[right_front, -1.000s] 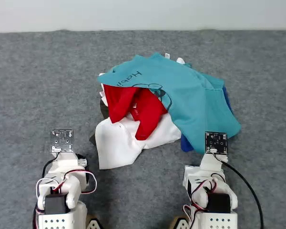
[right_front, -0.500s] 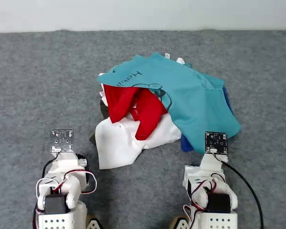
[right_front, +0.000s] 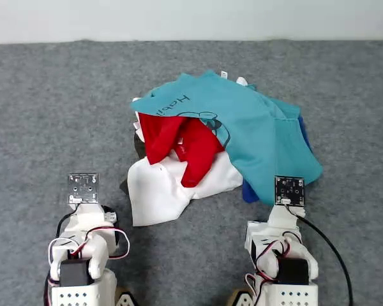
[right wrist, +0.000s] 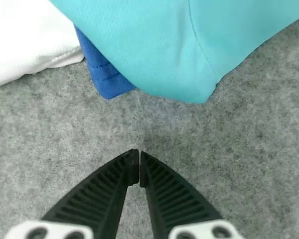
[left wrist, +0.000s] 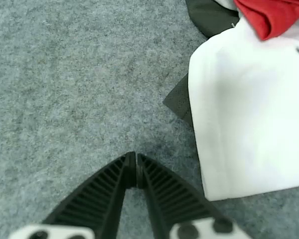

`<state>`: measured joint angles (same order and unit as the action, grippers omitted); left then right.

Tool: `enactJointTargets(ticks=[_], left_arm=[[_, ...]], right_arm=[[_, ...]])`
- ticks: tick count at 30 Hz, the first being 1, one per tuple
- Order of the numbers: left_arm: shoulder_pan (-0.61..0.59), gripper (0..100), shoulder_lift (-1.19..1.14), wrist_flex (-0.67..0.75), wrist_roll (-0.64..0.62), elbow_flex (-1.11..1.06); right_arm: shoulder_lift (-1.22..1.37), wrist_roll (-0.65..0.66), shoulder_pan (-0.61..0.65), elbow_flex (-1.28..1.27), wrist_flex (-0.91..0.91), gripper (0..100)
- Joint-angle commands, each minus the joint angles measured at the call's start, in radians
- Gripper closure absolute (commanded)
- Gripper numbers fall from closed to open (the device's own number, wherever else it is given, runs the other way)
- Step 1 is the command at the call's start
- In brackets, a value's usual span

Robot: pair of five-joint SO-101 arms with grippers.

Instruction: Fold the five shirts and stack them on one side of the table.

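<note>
Left gripper (left wrist: 136,172) is angled downward, clenched empty, white shirt (left wrist: 249,114) beside its jaws; right gripper (right wrist: 139,169) is angled likewise, clenched empty, teal shirt (right wrist: 189,40) just ahead.

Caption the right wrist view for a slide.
Right gripper, jaws shut, over the grey table near the teal shirt covering a blue shirt.

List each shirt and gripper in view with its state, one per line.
teal shirt: unfolded, draped over the others
red shirt: unfolded, crumpled
white shirt: unfolded, under the red one
blue shirt: mostly buried under the teal one
dark shirt: mostly buried
left gripper: shut, empty
right gripper: shut, empty
</note>
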<state>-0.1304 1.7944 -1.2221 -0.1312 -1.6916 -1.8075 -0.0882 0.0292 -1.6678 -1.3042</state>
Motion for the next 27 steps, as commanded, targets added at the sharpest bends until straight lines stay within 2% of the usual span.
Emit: enactJointTargets(ticks=[1, 21, 27], left_arm=[[0.000, 99, 0.006, -0.005, -0.008, 0.007], [0.000, 99, 0.006, -0.005, -0.003, 0.007], [0.118, 98, 0.006, -0.005, -0.002, 0.008]], right_arm=[[-0.008, 0.003, 0.007, -0.014, -0.002, 99.0], [-0.008, 0.003, 0.007, -0.014, -0.002, 99.0], [-0.008, 0.003, 0.007, -0.014, -0.002, 99.0]])
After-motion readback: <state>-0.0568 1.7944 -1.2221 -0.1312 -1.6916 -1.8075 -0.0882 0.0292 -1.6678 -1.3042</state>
